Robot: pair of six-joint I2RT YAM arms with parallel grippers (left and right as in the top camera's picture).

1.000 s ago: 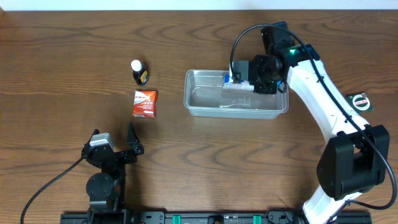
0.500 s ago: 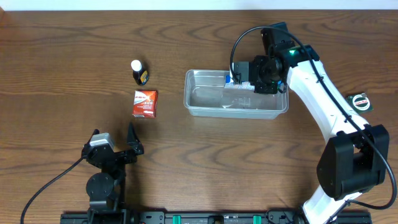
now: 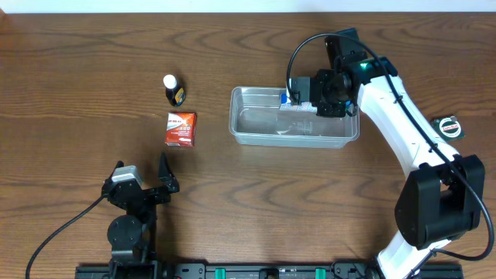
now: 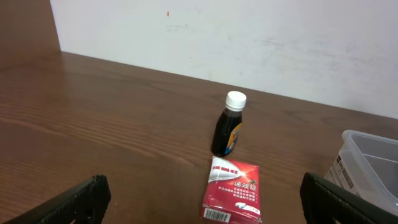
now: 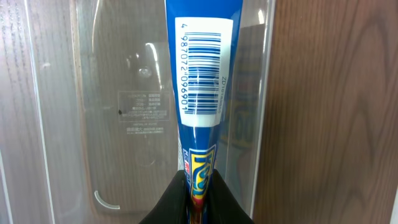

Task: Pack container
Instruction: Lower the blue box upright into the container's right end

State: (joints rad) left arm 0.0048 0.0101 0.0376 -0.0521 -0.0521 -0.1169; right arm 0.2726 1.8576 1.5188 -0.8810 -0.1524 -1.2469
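The clear plastic container (image 3: 256, 128) stands right of the table's middle. My right gripper (image 3: 301, 101) hangs over its far right corner, shut on a narrow blue box (image 3: 286, 98). In the right wrist view the blue box (image 5: 199, 74) shows its barcode edge and sticks out from the right gripper (image 5: 198, 193) above the container's floor (image 5: 124, 93), close to its right wall. My left gripper (image 3: 141, 169) rests open at the front left with nothing between its fingers. Its wrist view shows the left gripper (image 4: 208, 205) just short of a red box (image 4: 233, 190).
A red box (image 3: 180, 129) lies left of the container, with a small dark bottle (image 3: 173, 90) with a white cap standing behind it. The left wrist view also shows the bottle (image 4: 229, 124) and the container's corner (image 4: 373, 155). A round green-and-white object (image 3: 449, 127) lies at the right.
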